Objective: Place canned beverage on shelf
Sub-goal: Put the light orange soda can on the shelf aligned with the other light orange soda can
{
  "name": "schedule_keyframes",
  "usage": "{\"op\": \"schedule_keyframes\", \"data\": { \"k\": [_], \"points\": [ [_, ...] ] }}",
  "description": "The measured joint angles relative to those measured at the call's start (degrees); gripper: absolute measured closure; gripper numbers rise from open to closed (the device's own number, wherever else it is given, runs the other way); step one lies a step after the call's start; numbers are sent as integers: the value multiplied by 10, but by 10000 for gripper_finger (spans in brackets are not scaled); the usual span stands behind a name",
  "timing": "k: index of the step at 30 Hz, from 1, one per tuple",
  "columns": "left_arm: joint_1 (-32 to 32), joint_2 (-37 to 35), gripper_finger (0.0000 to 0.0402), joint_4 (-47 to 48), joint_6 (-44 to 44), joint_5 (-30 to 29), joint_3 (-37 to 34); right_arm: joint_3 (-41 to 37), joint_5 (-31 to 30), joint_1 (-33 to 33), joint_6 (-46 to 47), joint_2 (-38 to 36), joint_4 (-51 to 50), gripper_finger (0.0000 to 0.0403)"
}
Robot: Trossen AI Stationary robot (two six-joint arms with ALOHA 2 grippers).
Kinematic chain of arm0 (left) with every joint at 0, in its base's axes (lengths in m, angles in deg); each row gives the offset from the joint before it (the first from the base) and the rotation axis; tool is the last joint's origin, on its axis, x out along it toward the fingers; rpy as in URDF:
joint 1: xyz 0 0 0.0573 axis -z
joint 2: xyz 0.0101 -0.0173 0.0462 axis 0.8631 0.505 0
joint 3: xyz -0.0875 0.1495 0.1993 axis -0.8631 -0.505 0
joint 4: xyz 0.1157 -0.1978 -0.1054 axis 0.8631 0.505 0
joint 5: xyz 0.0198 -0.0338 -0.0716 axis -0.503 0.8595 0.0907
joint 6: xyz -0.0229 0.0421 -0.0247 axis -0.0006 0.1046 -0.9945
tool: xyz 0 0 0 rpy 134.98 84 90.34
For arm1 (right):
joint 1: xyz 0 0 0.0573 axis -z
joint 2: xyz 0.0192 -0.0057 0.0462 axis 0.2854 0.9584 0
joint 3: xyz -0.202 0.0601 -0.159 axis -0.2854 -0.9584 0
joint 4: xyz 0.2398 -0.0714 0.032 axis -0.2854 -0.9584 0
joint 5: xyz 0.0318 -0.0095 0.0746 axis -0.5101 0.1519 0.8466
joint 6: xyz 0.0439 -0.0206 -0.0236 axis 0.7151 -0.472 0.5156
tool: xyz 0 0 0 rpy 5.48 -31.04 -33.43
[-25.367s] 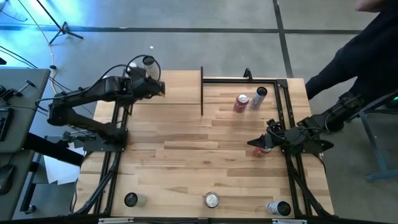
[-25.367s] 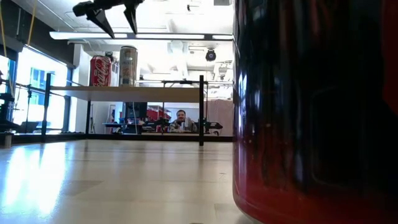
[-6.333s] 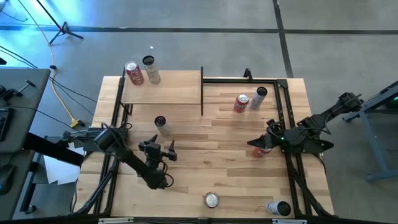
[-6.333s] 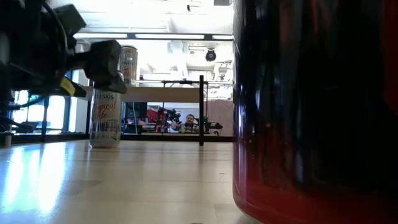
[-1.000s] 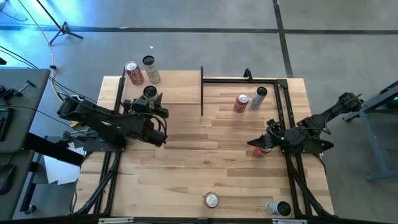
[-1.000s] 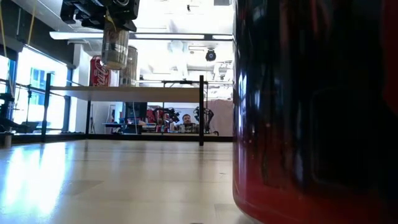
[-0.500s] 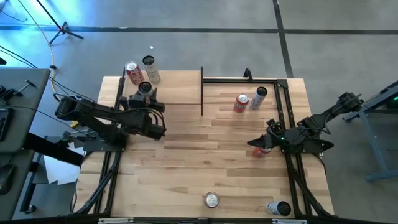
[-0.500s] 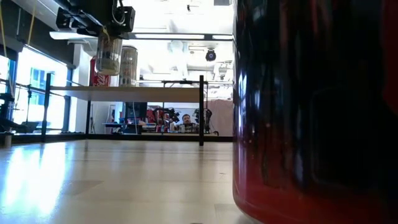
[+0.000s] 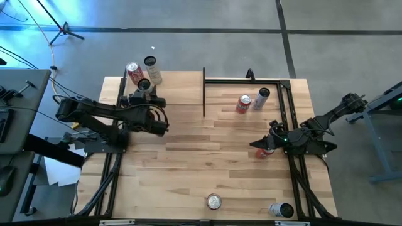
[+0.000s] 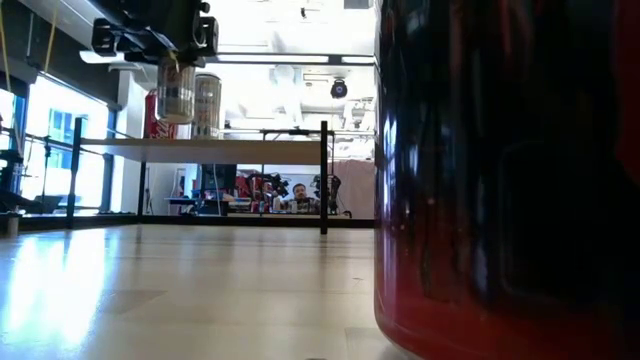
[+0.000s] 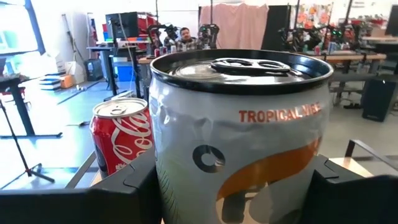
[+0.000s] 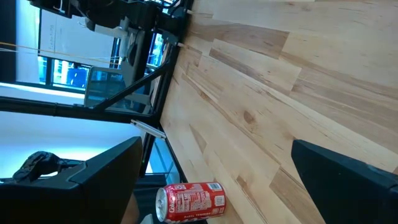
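Shelf (image 9: 182, 88), two cans, left hand (image 9: 143, 94) gripping can (image 9: 144, 86)

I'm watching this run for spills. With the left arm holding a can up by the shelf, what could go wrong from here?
1. The left gripper is half open around the white can, carried above the shelf close to the red can and the tall can. Pushing it further in could knock one over.
2. The white can hangs near the shelf's front edge, so released there it might tip off.
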Motion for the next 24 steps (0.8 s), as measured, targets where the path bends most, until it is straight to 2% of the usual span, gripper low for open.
{"op": "schedule_keyframes", "data": {
  "k": [5,14,24],
  "points": [
    [-11,0,189,-41,29,0,0,0,0,0,0,0,0,3],
    [-29,0,188,-135,134,11,0,0,0,0,0,0,0,3],
    [-47,0,188,-200,200,26,0,0,0,0,0,0,0,3]
  ]
}}
